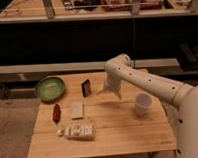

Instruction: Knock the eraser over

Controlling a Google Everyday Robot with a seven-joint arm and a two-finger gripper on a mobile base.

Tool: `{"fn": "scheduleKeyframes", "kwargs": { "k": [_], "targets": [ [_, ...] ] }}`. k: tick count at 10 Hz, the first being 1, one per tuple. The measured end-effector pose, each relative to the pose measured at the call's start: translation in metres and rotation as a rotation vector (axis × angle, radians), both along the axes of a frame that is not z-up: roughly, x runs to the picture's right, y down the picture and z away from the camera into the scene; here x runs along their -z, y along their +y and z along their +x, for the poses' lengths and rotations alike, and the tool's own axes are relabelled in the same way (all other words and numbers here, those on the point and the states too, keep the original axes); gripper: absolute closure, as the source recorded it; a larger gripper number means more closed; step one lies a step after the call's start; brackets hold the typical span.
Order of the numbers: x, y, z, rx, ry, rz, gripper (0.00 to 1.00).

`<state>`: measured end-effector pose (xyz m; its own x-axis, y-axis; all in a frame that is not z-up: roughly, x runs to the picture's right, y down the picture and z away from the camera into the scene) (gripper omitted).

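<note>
The eraser [86, 87] is a small dark block with a reddish edge. It stands upright on the wooden table [110, 128], right of the green bowl [49, 88]. My white arm reaches in from the right. My gripper [103, 91] hangs low over the table just right of the eraser, a small gap away from it.
A white cup [142, 104] stands at the right under my arm. A flat pale beige block [77, 110], a slim dark-red oblong thing [56, 112] and a clear bottle [76, 130] lie in the left half. A dark shelf unit runs behind the table.
</note>
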<state>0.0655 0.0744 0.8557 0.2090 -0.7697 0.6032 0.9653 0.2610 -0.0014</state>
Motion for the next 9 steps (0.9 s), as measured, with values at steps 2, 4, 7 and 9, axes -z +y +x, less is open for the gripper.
{"fn": "scheduleKeyframes", "kwargs": {
  "k": [2,4,7,9],
  "targets": [
    [0.000,0.000,0.000,0.000,0.000,0.000,0.20],
    [0.000,0.000,0.000,0.000,0.000,0.000,0.20],
    [0.001,-0.001,0.000,0.000,0.000,0.003,0.21],
    [0.020,-0.022,-0.003,0.021,-0.047,0.074,0.36]
  ]
}}
